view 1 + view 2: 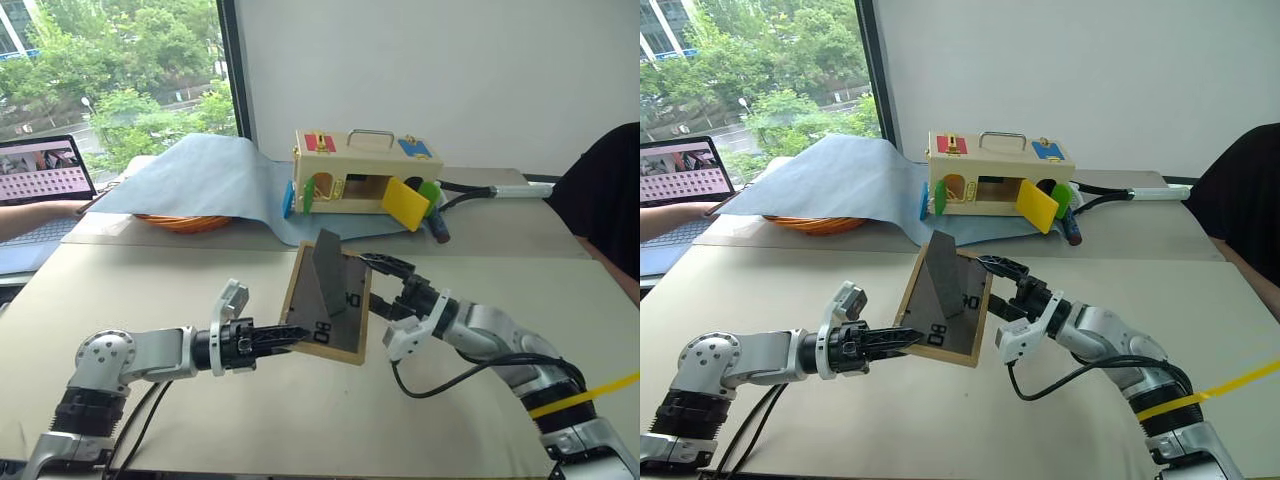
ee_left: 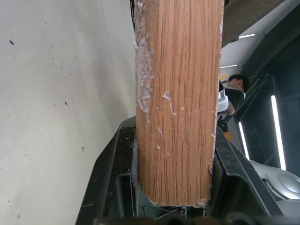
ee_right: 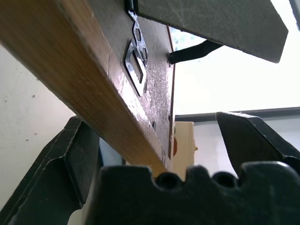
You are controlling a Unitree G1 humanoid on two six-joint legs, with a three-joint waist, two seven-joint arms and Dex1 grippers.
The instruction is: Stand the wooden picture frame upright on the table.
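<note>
Wooden picture frame [image 1: 325,305] tilted above the table [image 1: 200,290], dark back and stand facing the camera. Left gripper [image 1: 290,338] clamped on frame's left edge. Right gripper [image 1: 388,285] beside frame's right edge, jaws apart around it.

Daylight floods in from the window [image 1: 120,80] on my left — soft and even, so shadows on the table [image 1: 200,290] are faint. Through my right wrist camera the background blows out to white glare; up close, the wooden picture frame [image 2: 178,103] looks slightly soft.
</note>
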